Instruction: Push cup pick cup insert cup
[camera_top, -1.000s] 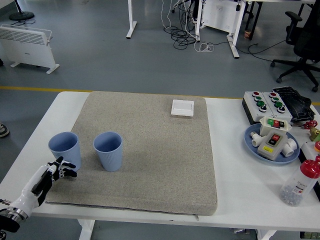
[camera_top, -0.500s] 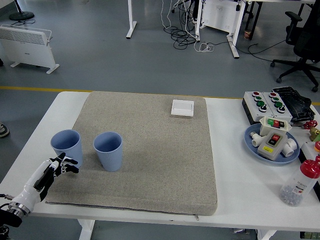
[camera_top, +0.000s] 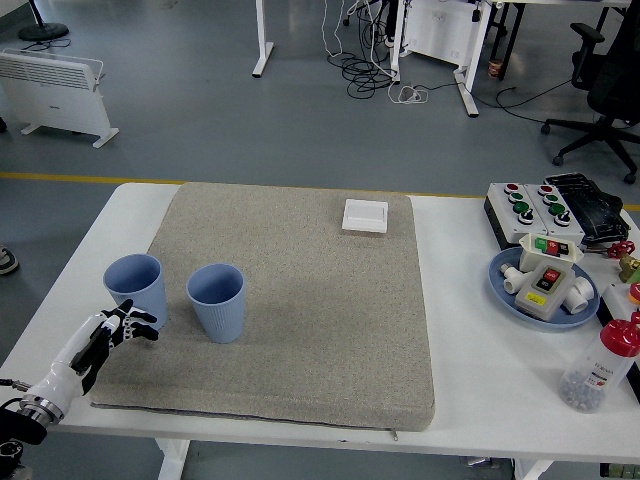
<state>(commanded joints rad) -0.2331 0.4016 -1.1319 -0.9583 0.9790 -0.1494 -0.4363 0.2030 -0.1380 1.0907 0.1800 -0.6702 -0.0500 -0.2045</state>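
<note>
Single view only: head camera, mounted high on the robot's side, pitched forward and down over the white table (camera_top: 470, 330). Table's near edge runs along the frame bottom; far edge sits about mid-height, grey floor and desk legs beyond it up top. Moderately wide framing: the grey mat (camera_top: 300, 300) fits whole, table's right end is cropped. Left hand (camera_top: 110, 333) enters from the lower-left corner, which fixes the camera behind it. No second view, so no overlap to report.

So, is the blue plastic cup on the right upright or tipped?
Upright: the right blue plastic cup stands on the grey mat, its round mouth facing up.
</note>
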